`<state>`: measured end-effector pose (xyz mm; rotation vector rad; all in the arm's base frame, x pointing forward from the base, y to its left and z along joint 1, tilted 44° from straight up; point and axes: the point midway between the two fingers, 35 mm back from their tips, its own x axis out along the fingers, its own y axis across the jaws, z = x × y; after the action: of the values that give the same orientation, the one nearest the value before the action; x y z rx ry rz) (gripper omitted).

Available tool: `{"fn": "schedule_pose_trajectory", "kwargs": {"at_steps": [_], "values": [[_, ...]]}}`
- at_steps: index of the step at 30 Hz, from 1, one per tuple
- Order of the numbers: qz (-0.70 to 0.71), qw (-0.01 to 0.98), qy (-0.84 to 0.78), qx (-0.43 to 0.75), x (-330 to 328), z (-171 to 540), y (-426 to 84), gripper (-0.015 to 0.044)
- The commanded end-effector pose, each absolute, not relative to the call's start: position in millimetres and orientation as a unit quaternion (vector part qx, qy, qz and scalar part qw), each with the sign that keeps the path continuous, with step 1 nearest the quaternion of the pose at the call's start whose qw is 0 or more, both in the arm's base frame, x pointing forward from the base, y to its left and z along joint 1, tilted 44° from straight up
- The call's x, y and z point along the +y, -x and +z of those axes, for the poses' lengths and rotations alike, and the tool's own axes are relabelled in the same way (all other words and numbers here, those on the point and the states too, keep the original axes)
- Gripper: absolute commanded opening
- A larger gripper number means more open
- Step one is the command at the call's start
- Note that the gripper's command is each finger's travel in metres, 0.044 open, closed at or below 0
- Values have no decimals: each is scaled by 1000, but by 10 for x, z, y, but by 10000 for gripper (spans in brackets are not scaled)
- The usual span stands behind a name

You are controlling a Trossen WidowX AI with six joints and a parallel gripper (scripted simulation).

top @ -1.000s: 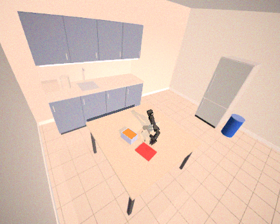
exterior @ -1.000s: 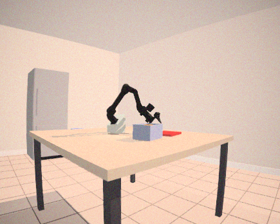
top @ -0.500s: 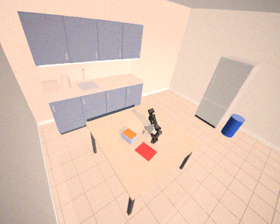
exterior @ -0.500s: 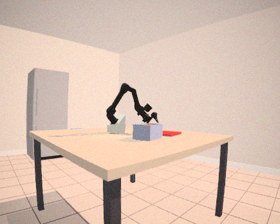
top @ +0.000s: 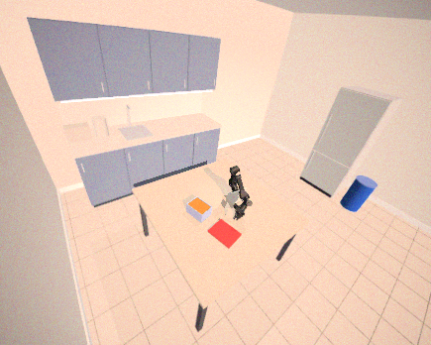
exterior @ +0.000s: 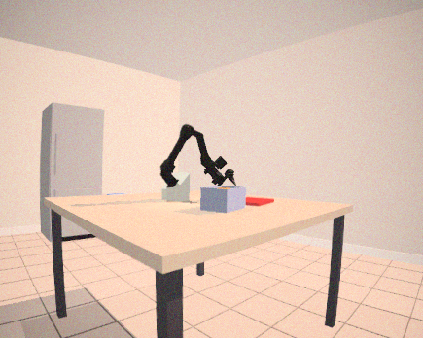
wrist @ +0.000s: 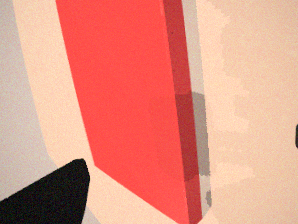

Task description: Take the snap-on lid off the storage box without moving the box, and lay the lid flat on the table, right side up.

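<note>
The lavender storage box (top: 195, 214) (exterior: 214, 200) stands upright on the table (top: 183, 248) (exterior: 131, 225), its top uncovered and something orange (top: 199, 205) showing inside. The red lid (top: 225, 233) (exterior: 260, 201) (wrist: 125, 100) lies flat on the table beside the box, apart from it, with a smooth plain face up; its underside is hidden. My gripper (top: 238, 217) (exterior: 228, 183) (wrist: 190, 149) is open and empty, low over the lid's edge on the arm's side. In the wrist view its fingers stand wide apart, one at the lower left and only a sliver of the other at the right border.
The arm's pale base mount (exterior: 176, 194) stands on the table behind the box in the exterior view. The box is close to the arm's side. Kitchen cabinets, a fridge (top: 349, 134) (exterior: 75, 160) and a blue bin (top: 359, 193) are away from the table.
</note>
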<state>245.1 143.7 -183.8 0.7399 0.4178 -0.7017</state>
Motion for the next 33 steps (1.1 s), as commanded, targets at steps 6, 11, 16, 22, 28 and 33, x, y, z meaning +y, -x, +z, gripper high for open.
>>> {"fn": "schedule_pose_trajectory", "kwargs": {"at_steps": [6,11,16,22,28,33], "values": [[-333,851,-356,196,1556,-1710,-2425,440],[-333,851,-356,196,1621,-1638,-2397,440],[-333,851,-356,196,1686,-1566,-2370,440],[-333,851,-356,196,1763,-1479,-2337,440],[-333,851,-356,197,1840,-1392,-2304,440],[-333,850,-357,197,1904,-1320,-2277,440]]}}
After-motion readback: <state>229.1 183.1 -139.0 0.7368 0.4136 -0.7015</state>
